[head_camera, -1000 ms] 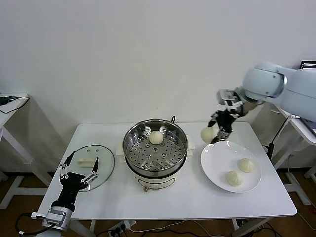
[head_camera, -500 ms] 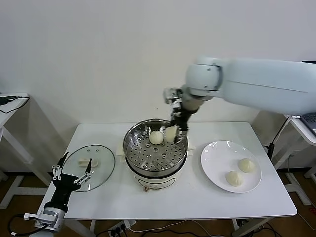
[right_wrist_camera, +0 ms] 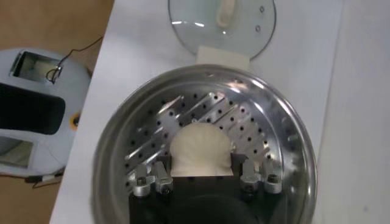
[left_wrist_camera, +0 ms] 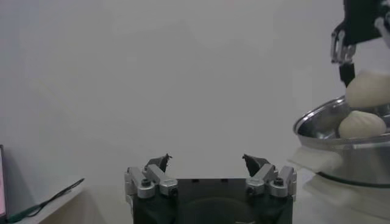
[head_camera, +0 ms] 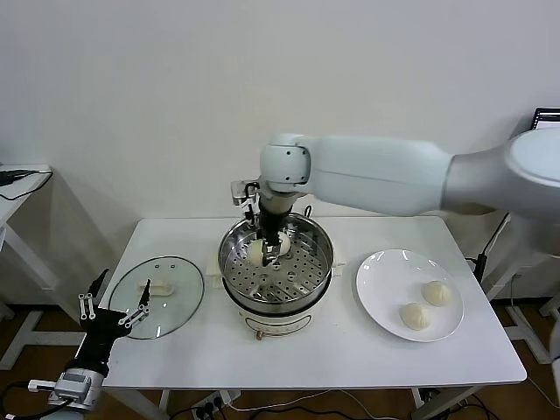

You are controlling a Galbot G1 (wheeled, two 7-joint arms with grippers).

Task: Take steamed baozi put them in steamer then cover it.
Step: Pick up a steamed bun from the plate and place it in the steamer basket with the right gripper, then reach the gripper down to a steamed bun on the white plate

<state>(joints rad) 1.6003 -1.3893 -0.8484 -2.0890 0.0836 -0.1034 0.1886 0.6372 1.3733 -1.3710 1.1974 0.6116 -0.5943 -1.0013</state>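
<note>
My right gripper (head_camera: 267,240) hangs low inside the steamer (head_camera: 236,234), shut on a cream-white baozi (head_camera: 256,253) just above the perforated tray. From the right wrist this baozi (right_wrist_camera: 201,148) fills the gap between the fingers (right_wrist_camera: 239,164) over the steamer (right_wrist_camera: 292,146). Beside it, another baozi (head_camera: 283,247) rests on the tray, partly hidden. The left wrist view shows the held baozi (left_wrist_camera: 368,90) above the resting one (left_wrist_camera: 361,125). Two more baozi (head_camera: 436,292) (head_camera: 416,316) lie on the white plate (head_camera: 385,276). The glass cover (head_camera: 179,297) lies flat left of the steamer. My left gripper (head_camera: 111,309) (left_wrist_camera: 207,159) is open and empty near the cover's front-left edge.
The steamer's white base (head_camera: 276,324) stands mid-table, with the plate to its right and the cover (right_wrist_camera: 244,24) to its left. My right arm (head_camera: 385,179) spans the air above the table's right half. A side table (head_camera: 17,188) stands at the far left.
My right gripper carried the baozi leftward from above the plate and down into the steamer. My left gripper drew back from over the cover toward the front-left corner.
</note>
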